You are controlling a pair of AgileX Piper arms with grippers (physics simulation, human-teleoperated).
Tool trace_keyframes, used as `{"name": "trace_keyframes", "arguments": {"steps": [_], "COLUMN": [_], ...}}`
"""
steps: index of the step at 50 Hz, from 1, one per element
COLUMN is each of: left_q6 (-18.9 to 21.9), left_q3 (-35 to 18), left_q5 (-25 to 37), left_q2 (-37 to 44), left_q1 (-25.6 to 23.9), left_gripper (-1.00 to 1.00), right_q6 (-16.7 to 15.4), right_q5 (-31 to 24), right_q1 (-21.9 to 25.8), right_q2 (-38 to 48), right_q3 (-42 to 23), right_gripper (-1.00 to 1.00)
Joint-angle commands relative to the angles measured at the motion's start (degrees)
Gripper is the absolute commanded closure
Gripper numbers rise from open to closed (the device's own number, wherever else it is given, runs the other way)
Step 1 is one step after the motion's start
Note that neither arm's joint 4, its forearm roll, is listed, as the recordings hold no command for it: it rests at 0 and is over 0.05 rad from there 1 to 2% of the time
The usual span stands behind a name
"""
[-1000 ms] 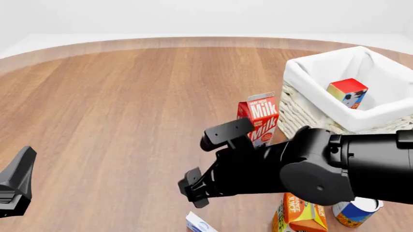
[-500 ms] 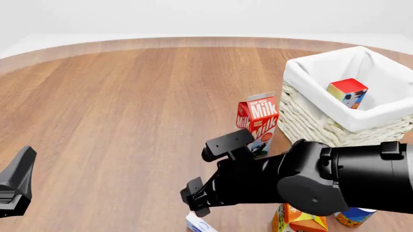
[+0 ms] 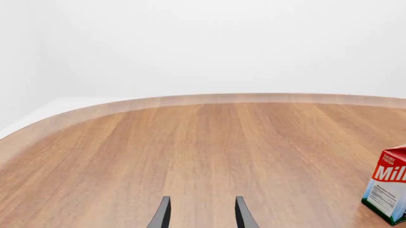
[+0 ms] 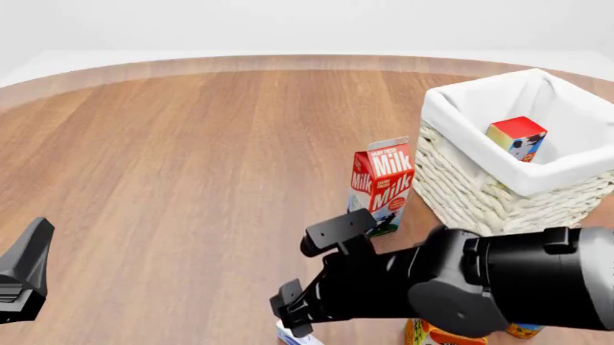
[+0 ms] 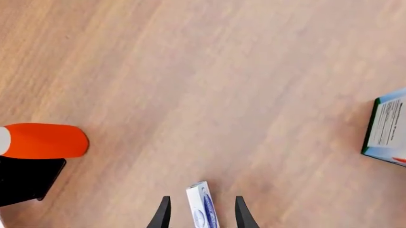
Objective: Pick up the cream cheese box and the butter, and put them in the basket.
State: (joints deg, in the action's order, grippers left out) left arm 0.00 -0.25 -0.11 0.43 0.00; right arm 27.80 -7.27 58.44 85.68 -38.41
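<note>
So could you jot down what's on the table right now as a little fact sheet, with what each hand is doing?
butter: already inside the basket, against the white lining
cream cheese box: on the table, lined up between the open fingers of the right hand, not gripped
left hand: open, empty, over bare wood
milk carton: upright, just left of the basket
orange juice carton: near edge, mostly hidden by the right arm
task left: cream cheese box

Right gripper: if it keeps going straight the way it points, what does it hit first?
Probably the cream cheese box: it lies between the open fingers of the right gripper, tabletop beneath it.
</note>
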Motion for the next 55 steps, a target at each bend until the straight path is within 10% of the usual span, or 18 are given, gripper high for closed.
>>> {"name": "trace_keyframes", "arguments": {"steps": [1,55], "left_q6": [0.00,0.00], "left_q3": [0.00,0.00], "left_q5": [0.00,0.00], "left_q2": [0.00,0.00], "left_q1": [0.00,0.00], "left_gripper": [-1.00,-1.00], "right_q6": [0.46,2.98], "right_q5": [1.01,8.19], "right_q1": [0.06,1.75], "right_q2": [0.31,5.62], "right_q3": [0.94,3.84], "right_gripper": [-1.00,-1.00]}}
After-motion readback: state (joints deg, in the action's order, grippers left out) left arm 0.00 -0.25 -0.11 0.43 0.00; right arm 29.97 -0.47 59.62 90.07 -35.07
